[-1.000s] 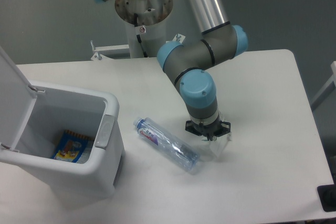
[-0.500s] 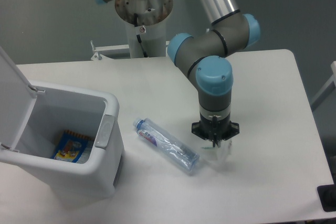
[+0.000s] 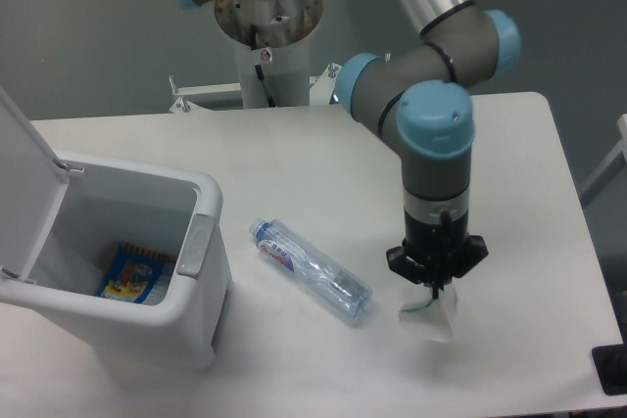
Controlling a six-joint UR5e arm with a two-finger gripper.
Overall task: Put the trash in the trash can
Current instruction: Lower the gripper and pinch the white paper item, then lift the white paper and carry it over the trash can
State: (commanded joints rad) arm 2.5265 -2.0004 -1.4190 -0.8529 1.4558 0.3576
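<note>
A clear crushed water bottle point(image 3: 312, 271) with a blue-red label lies flat on the table, between the trash can and my gripper. The white crumpled wrapper point(image 3: 431, 319) hangs just below my gripper point(image 3: 436, 291), which points down at a slight tilt and is shut on the wrapper's top edge, right of the bottle's far end. The white trash can point(image 3: 201, 193) stands at the left with its lid point(image 3: 22, 183) swung up and open, and its grey latch tab point(image 3: 196, 245) faces the bottle.
A blue and yellow packet point(image 3: 132, 274) lies at the bottom of the can. The arm's base column point(image 3: 266, 36) rises at the back of the table. A black object point(image 3: 611, 369) sits at the table's front right corner.
My gripper has moved to the right and toward the front of the table, carrying the wrapper with it away from the bottle. The bottle and the can have stayed put.
</note>
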